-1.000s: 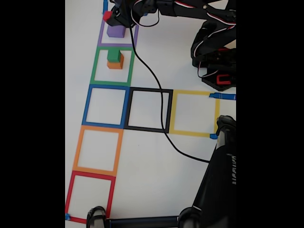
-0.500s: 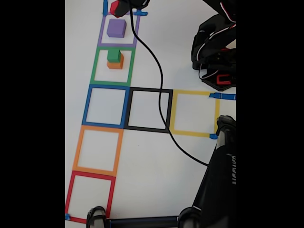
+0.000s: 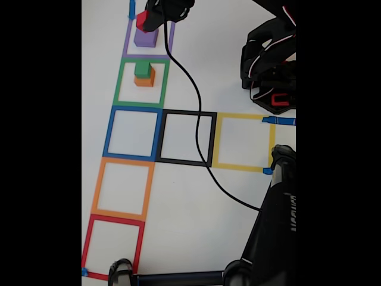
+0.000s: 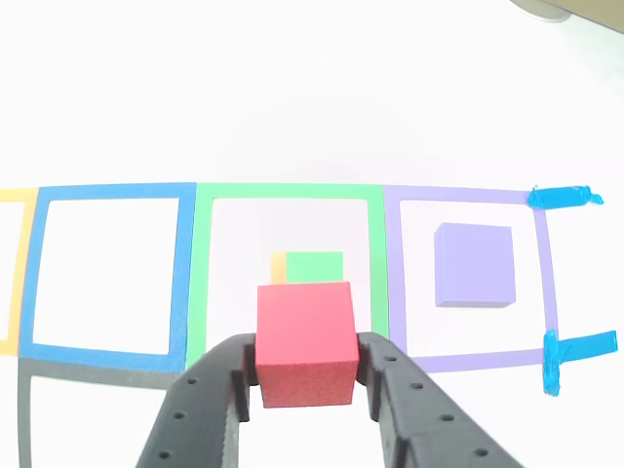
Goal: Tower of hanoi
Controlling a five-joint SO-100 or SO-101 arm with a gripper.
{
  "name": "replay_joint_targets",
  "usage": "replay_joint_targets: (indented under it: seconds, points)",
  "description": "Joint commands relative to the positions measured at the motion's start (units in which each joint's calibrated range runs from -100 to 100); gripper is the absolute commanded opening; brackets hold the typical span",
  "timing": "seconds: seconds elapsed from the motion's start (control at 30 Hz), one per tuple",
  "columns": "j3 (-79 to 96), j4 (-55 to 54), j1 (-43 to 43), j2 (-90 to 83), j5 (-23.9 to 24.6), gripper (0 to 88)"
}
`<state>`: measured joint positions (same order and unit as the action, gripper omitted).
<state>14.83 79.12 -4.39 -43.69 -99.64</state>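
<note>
In the fixed view my gripper (image 3: 146, 21) is at the top, shut on the small red cube (image 3: 141, 19), which overlaps the far edge of the purple cube (image 3: 146, 37) in the purple tape square. The green cube (image 3: 143, 69) sits on the orange cube (image 3: 144, 80) inside the green tape square. In the other view the red cube (image 4: 304, 341) is clamped between my gripper's (image 4: 304, 359) black fingers and held off the table. Behind it are the green cube (image 4: 314, 265) on the orange cube (image 4: 277, 265), with the purple cube (image 4: 474, 265) to the right.
Blue (image 3: 134, 132), black (image 3: 186, 138), yellow (image 3: 243, 142), orange (image 3: 122, 187) and red (image 3: 113, 245) tape squares mark the white table. A black cable (image 3: 199, 128) trails from the gripper across the black square. The arm's base (image 3: 271, 74) stands at the right, and a black stand (image 3: 271, 226) is at the bottom right.
The gripper, holding the red cube, pulled toward the top edge of the fixed view, then came back down over the purple cube's far edge. The arm's links swung out of the top of the picture.
</note>
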Motion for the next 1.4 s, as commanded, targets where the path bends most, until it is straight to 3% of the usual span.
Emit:
replay_joint_targets:
  seconds: [0.0,0.3,0.6,0.87,1.37]
  points:
    - [17.1,-17.6,-2.5,-4.2,-0.4,2.2]
    - [46.6,-53.0,-3.5,-5.8,-0.4,2.2]
    - [60.6,-76.1,-2.2,-2.0,-0.4,2.2]
    - [64.3,-87.8,-4.4,5.9,-0.4,2.4]
    - [67.0,-95.3,-3.4,11.8,-0.4,2.4]
